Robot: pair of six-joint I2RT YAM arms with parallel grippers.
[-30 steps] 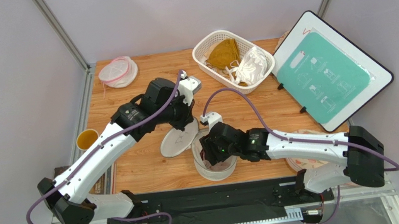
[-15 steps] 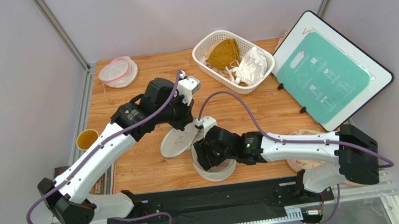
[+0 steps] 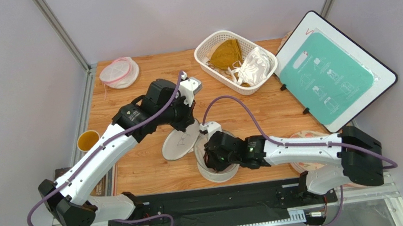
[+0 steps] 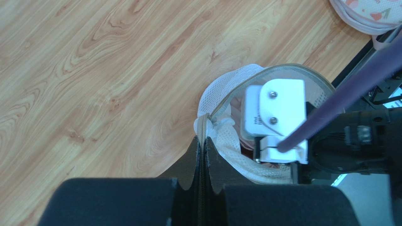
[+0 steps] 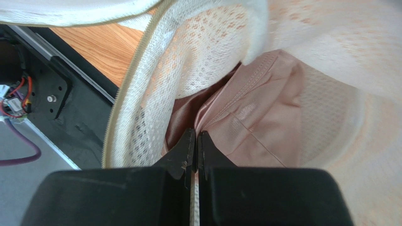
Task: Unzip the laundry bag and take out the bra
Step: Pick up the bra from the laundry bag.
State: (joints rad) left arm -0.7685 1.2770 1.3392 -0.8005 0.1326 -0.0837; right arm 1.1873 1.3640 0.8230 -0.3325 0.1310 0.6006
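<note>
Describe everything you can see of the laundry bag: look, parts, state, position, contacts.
The laundry bag is a whitish, translucent mesh drum with tan zip trim, standing at the near edge of the wooden table. It is unzipped: its round lid is folded back beside it. The left gripper is shut on the zip trim; the right gripper reaches inside, closed on the pink bra there.

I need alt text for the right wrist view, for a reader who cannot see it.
The right gripper, fingers closed, pinches the pink bra inside the open laundry bag. The bag's zipper rim curves at left, with wooden table and black base beyond.
</note>
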